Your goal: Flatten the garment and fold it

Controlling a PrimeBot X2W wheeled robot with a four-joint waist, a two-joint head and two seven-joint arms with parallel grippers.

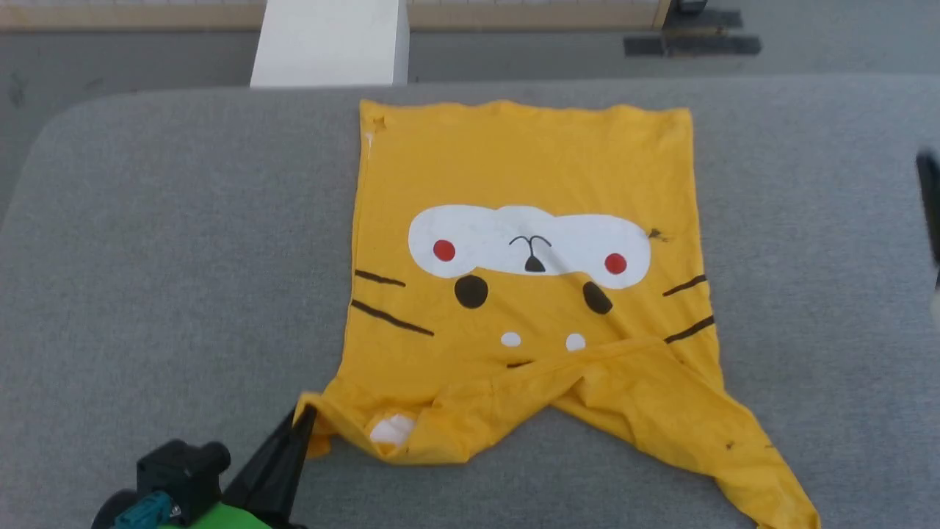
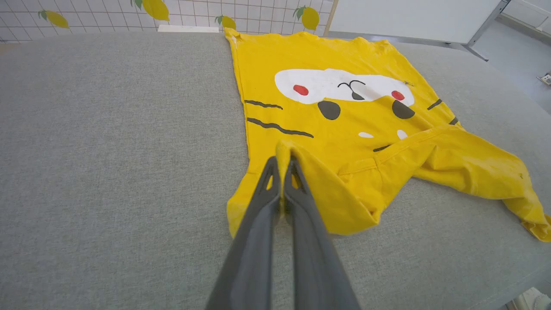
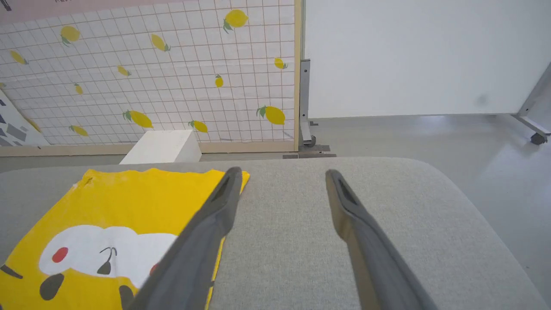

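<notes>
Head view, nearest: clamps the closed left pincer (image 1: 305, 415) on the near left corner of the garment (image 1: 529, 169). Lies print-up across the grey desk (image 1: 183, 257), hem farthest. Holds the right pincer (image 3: 282, 174) wide open, empty, over the desk beside the far hem.

The grey fabric-covered table (image 1: 147, 257), rounded at its corners, carried one item: a yellow T-shirt (image 1: 529, 169) with a cartoon face print, lying print side up. Its far part lay flat; the near end was bunched and folded over, with one sleeve trailing to the near right.
</notes>
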